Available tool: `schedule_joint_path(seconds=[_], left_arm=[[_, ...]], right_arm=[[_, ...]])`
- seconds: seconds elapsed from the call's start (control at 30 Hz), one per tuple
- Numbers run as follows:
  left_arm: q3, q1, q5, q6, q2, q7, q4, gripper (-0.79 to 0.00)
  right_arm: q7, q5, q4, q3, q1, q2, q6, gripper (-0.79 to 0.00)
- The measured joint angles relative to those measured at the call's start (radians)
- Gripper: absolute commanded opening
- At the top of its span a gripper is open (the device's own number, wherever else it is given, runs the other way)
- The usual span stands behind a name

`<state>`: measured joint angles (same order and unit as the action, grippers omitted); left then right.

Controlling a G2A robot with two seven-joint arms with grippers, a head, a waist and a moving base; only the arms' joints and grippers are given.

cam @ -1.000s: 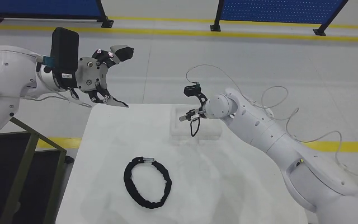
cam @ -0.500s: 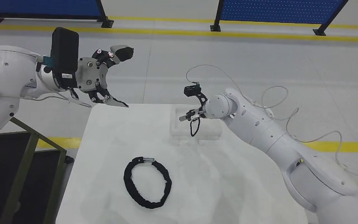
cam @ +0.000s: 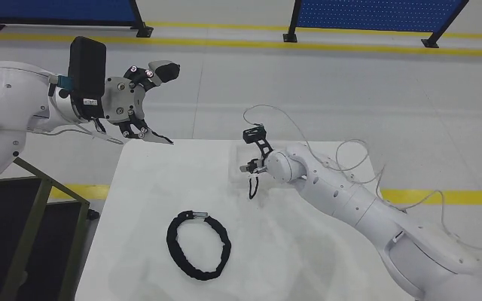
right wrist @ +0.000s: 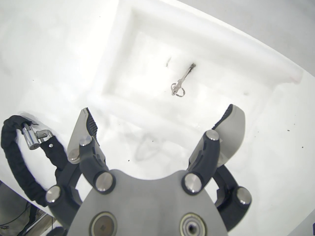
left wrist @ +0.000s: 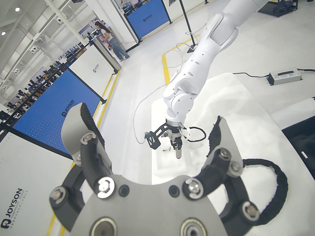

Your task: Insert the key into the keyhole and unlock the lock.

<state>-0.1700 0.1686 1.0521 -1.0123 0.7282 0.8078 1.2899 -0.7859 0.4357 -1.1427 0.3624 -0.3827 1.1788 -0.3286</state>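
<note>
The right end effector (right wrist: 158,111) hangs spread above the key (right wrist: 181,81) in the foam tray (right wrist: 123,25). The left end effector (left wrist: 150,114), also spread, hangs by the bench's (cam: 143,196) far corner.

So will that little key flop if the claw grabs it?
Probably stiff and light: the key looks like thin metal. It is tiny beside the open claw, so it may slip. Its ring would likely dangle.

One key (right wrist: 181,81); one black cable lock (right wrist: 14,155); one white foam tray (right wrist: 123,37); one table (cam: 301,248); two hands, left hand (cam: 167,105) and right hand (right wrist: 158,110).
</note>
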Motion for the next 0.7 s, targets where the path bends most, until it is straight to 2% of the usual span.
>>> schedule_joint_path(seconds=[0.13,0.37,0.7], left_arm=[[0.0,0.0,0.0,0.0,0.0,0.0,0.0,0.0],[0.0,0.0,0.0,0.0,0.0,0.0,0.0,0.0],[0.0,0.0,0.0,0.0,0.0,0.0,0.0,0.0]], right_arm=[[0.008,0.044,-0.014,0.01,-0.029,-0.005,-0.005,0.0],[0.019,0.081,-0.005,0.036,-0.054,0.004,-0.008,-0.234],[0.022,0.137,0.035,0.062,-0.058,0.033,-0.021,-0.4]])
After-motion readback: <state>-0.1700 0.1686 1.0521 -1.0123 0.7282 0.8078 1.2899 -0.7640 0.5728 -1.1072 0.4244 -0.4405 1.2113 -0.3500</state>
